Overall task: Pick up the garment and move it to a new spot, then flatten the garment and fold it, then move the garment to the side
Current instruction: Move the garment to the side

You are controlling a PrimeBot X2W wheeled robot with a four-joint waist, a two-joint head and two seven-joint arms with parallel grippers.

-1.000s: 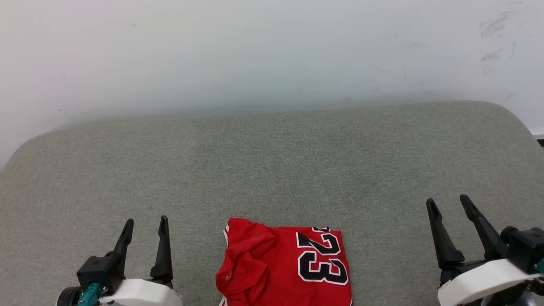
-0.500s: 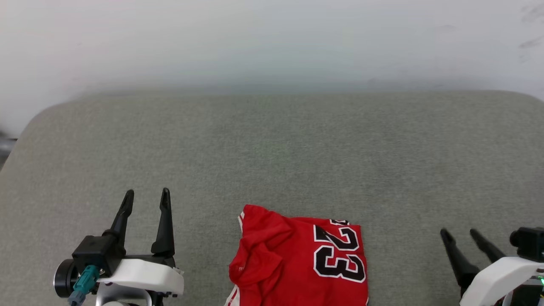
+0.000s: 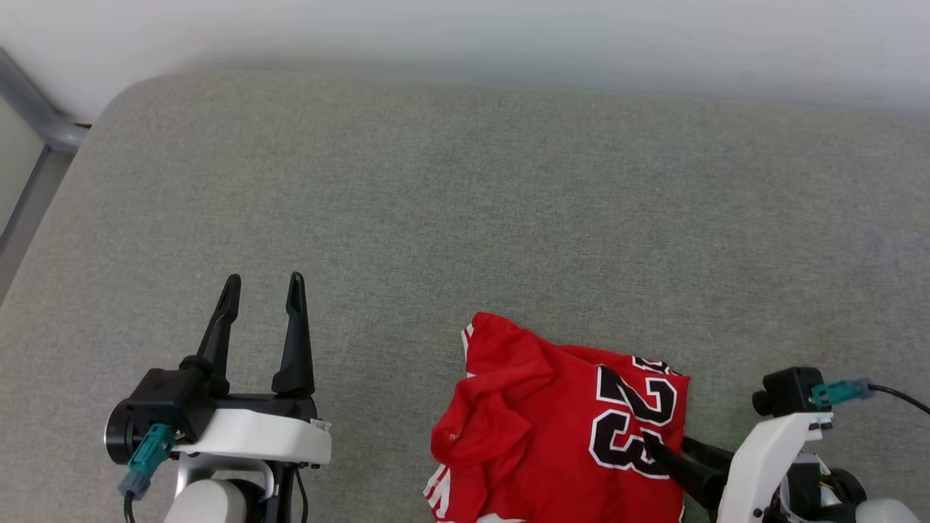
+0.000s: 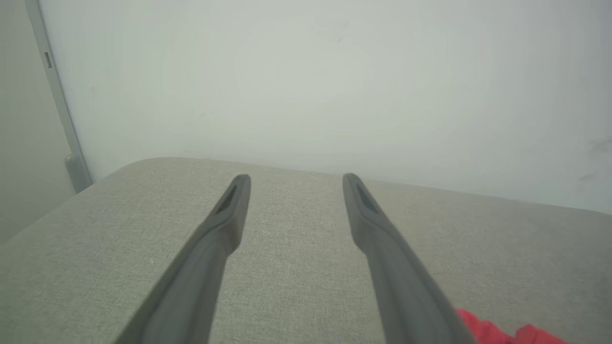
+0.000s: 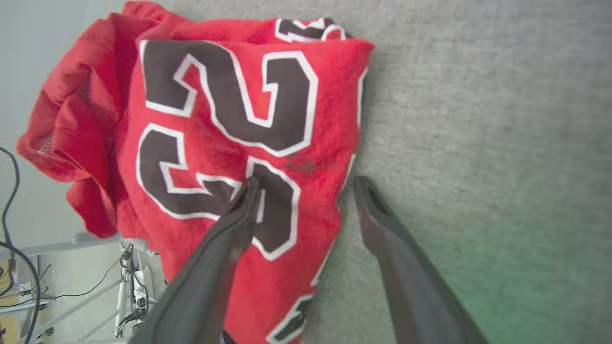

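Grey fabric worktop (image 3: 465, 181) under a pale wall (image 3: 465, 29); the garment (image 3: 552, 421) lies crumpled at lower centre-right; the right tool (image 5: 307, 182), spread wide and empty, straddles its right edge, nearer than the released left tool (image 3: 264, 278) at lower left.

Head overhead, wrists low; shared garment (image 3: 538, 414)

Open grey cushion (image 3: 465, 203) stretches beyond the garment (image 3: 538, 421) (the wall (image 3: 508, 36) bounds its far edge).
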